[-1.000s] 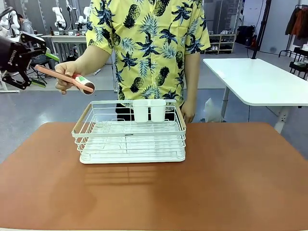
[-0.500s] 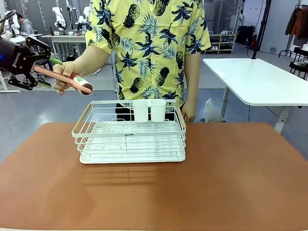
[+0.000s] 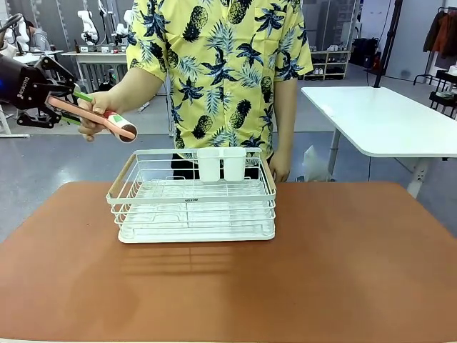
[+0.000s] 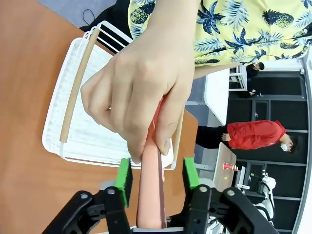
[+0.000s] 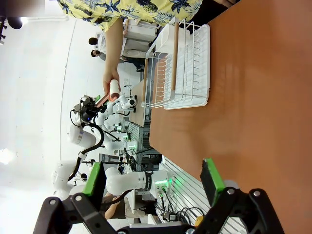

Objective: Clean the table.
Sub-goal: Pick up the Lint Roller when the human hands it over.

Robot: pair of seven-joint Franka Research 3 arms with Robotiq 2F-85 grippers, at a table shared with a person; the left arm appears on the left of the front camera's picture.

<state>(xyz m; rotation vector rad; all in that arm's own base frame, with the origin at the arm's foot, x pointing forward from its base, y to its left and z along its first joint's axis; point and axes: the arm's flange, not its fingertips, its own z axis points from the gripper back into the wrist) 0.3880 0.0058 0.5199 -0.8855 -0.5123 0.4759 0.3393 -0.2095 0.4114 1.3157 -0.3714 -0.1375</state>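
The reddish-brown table [image 3: 321,271] carries a white wire dish rack [image 3: 193,207]. Above its far left corner, a person's hand [image 3: 100,108] holds out a pink-handled roller [image 3: 118,123] with a white, green and red head. My left gripper [image 3: 66,107] is closing, its green pads either side of the handle's free end. In the left wrist view the pink handle [image 4: 148,195] runs between the pads of that gripper [image 4: 157,178] with a small gap on each side, and the hand [image 4: 141,83] grips it farther up. My right gripper [image 5: 152,179] is wide open, holding nothing, above the table [image 5: 243,112].
The rack [image 4: 63,141] has wooden side handles and two white cups at its back; it also shows in the right wrist view [image 5: 183,68]. A white-topped table [image 3: 385,118] stands at the back right. The person stands at the far edge behind the rack.
My left gripper has moved right along the roller's handle, so its pads now flank the handle's end. The person's hand has barely moved.
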